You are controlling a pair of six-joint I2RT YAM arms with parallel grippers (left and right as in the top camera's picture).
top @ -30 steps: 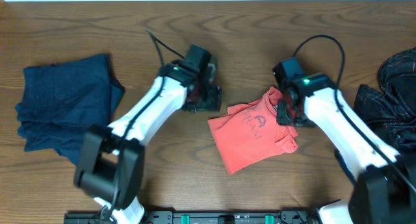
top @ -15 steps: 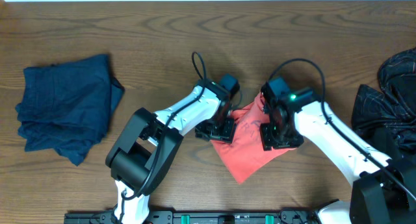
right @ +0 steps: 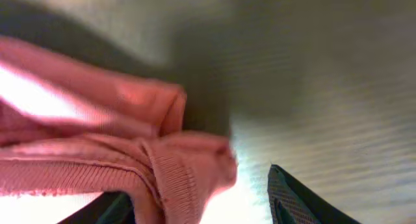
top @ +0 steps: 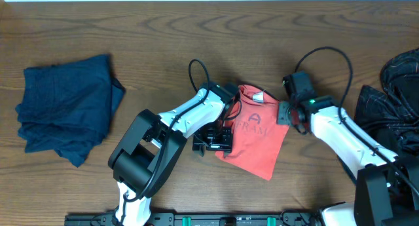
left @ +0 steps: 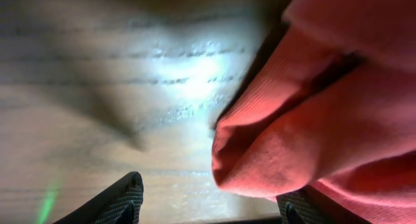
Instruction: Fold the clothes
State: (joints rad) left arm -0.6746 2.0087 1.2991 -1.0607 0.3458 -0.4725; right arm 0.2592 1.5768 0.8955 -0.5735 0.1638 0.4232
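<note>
- Shirt (top: 254, 137) lies on the counter (top: 196, 42), partly folded, lettering (top: 253, 126) up.
- Left pincer (left: 211, 195) at its left edge stands wide, a thick fold (left: 260, 159) between its fingers (left: 127, 197); closing may catch several layers and drag them apart.
- Right pincer (right: 198, 191) gapes wide over the hem (right: 175, 178); a shallow bite could slip.

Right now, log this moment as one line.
T-shirt: coral-red, mid-table, lettering up | left gripper: open at its left edge | right gripper: open at its right edge | navy garment: piled far left | black garments: far right
</note>
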